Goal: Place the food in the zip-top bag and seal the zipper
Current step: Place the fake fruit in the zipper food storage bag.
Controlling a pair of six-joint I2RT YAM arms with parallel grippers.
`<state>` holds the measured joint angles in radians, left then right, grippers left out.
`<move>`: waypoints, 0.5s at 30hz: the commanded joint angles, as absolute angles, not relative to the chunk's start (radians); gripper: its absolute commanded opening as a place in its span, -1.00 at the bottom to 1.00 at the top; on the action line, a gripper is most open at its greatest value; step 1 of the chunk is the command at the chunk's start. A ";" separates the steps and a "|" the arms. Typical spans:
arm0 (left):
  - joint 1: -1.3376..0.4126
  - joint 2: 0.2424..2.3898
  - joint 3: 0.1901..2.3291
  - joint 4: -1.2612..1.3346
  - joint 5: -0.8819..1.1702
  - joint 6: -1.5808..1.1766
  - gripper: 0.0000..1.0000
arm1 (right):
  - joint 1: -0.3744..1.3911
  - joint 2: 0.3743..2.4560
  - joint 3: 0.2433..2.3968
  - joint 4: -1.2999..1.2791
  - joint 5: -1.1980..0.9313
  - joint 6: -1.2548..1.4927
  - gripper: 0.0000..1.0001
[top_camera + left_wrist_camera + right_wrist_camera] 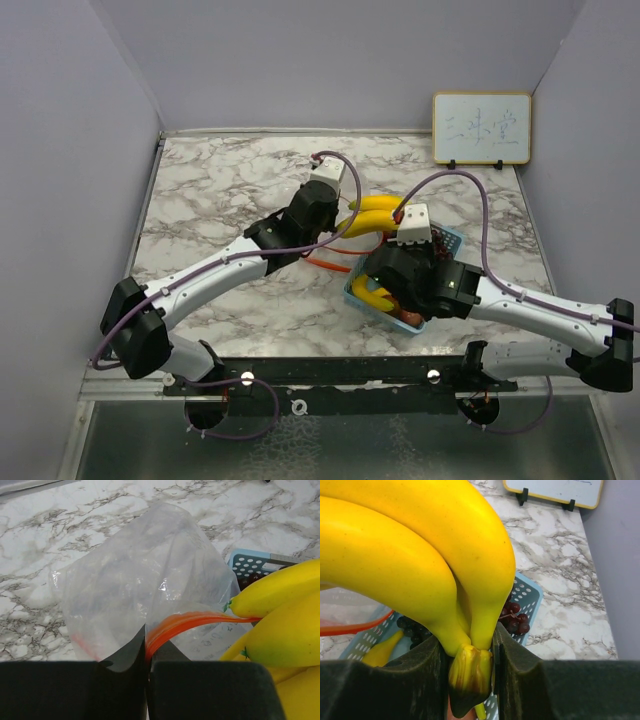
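Top view: marble tabletop, with a whiteboard propped at its 1 o'clock corner. A blue basket sits at about 4 o'clock from the middle, near the front edge.

Right tool: pressed onto the stem of the bananas, one finger on each side and no gap showing. From our right wrist view the bunch runs away toward 11 o'clock and fills most of the frame, held above the basket. From above, the bunch lies at 11 o'clock of the basket, over its far rim.

In the basket:
- grapes at 3 o'clock of the stem, against the perforated wall
- a single yellow banana at 9 o'clock
- a red fruit at the near corner, half hidden by the right arm

Left tool: pinching the orange zipper at the rim of the clear bag. The bag billows up toward 12 o'clock from the fingers, over the tabletop. We see nothing inside it. The zipper strip curves toward 3 o'clock and meets the banana tips in view; we cannot tell whether they touch.

The bag lies at 9 o'clock of the basket, just beside it.
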<state>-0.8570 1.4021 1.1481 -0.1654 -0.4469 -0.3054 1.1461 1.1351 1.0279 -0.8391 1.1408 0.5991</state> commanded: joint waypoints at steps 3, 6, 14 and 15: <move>-0.822 1.455 1.219 -0.161 -0.480 -0.268 -1.00 | 1.241 1.155 1.101 -0.959 1.257 0.781 -0.98; -0.812 1.457 1.202 -0.154 -0.468 -0.276 -1.00 | 1.250 1.160 1.131 -1.021 1.292 0.844 -0.98; -0.781 1.448 1.184 -0.140 -0.444 -0.286 -1.00 | 1.256 1.059 1.097 -0.621 1.228 0.372 -0.98; -0.779 1.449 1.188 -0.143 -0.437 -0.286 -1.00 | 1.255 1.036 1.060 -0.518 1.191 0.272 -0.98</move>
<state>-0.7921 1.4540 1.1870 -0.1654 -0.4500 -0.2817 1.2484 1.1229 1.1282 -0.9123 1.2354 0.6567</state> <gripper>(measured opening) 0.010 0.307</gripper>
